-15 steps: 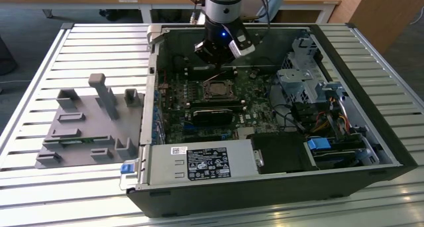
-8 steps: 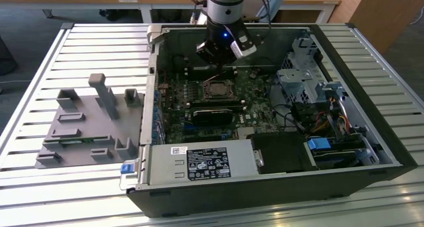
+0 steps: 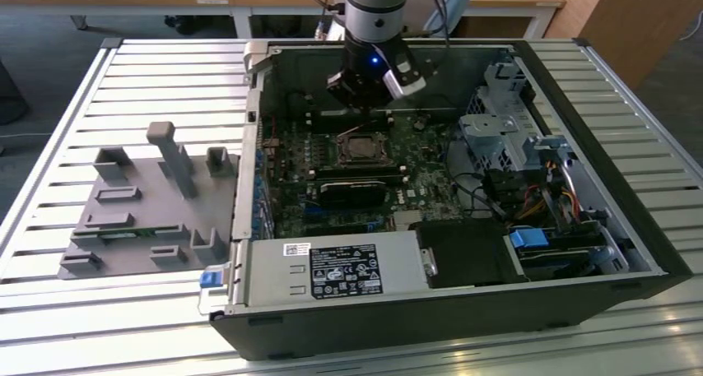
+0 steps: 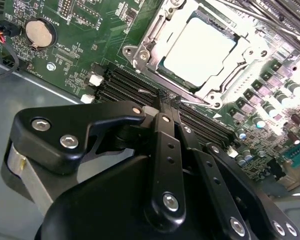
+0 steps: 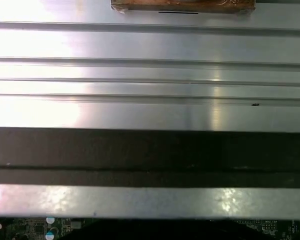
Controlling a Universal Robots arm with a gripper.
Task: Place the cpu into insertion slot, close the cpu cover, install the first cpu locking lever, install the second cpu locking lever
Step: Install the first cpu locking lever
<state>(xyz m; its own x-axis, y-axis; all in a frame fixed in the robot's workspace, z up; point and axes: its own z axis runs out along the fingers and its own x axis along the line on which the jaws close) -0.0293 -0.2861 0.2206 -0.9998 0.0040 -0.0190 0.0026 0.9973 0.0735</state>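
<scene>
Where the open computer case (image 3: 462,310) lies on its side on the slatted metal counter (image 3: 66,310), the arm reaches down into it, and the hand (image 3: 371,104) hangs over the far end of the green circuit board (image 3: 288,203), just beyond the socket. In the second wrist view the hand (image 4: 166,101) has its black fingers (image 4: 162,140) pressed together with nothing between them, their tips over the long black card slots (image 4: 125,85) right beside the insertion slot (image 4: 155,67). The cpu (image 4: 200,47) sits inside that slot, a flat square with a pale, silvery-grey face that glares almost white under the light. Around it lies the cpu cover (image 4: 152,35), a thin silvery metal frame whose cut-out centre leaves the chip's face bare. A round coin battery (image 4: 38,32) sits on the board well apart from the socket. In the exterior view a grey plastic fixture (image 3: 148,203) stands on the counter to the exterior view's left of the case.
</scene>
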